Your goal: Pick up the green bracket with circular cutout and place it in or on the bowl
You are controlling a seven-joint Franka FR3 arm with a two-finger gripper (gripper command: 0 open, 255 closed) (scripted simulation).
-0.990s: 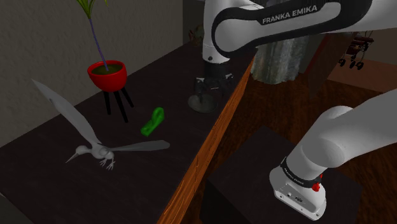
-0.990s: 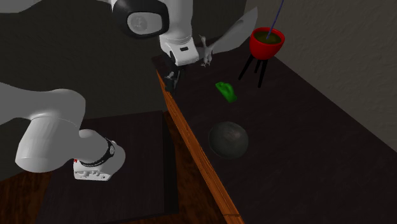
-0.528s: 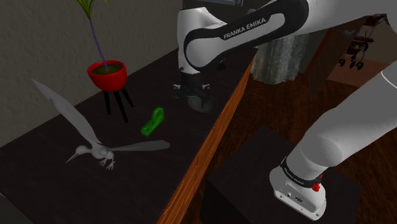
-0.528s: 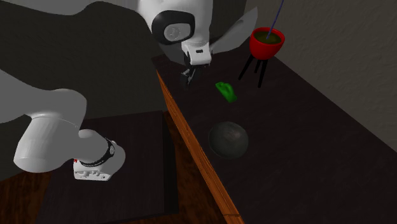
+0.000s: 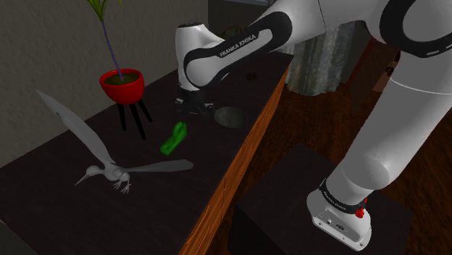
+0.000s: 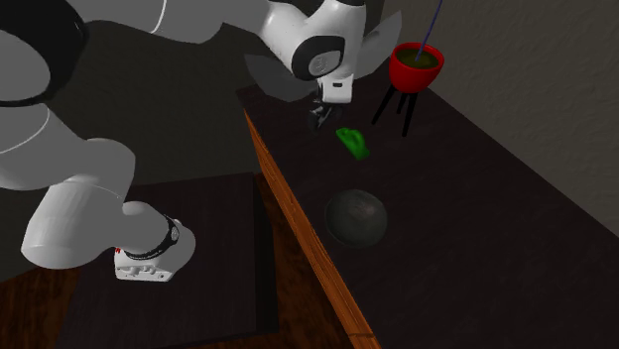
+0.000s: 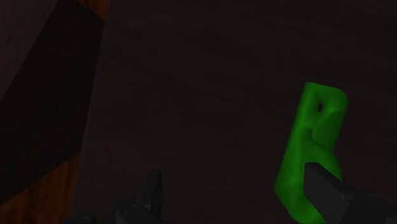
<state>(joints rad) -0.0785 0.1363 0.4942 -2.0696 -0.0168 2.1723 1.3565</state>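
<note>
The jaws stand wide apart over the desk (image 5: 159,210). The green bracket (image 7: 312,146) lies flat, away from the desk's wooden edge, under one jaw, not between both. Descending now, that jaw could hit it and push it aside.

Green bracket (image 7: 299,159), one end behind finger (image 7: 331,197)

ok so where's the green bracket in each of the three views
Shoulder view: green bracket lies left of centre on the dark table, below and right of the red pot.
Second exterior view: bracket sits in the upper middle, below and left of the pot.
Wrist view: bracket lies just ahead of one finger of the open gripper, not between the two.
Shared landmark: the table's orange edge.
</note>
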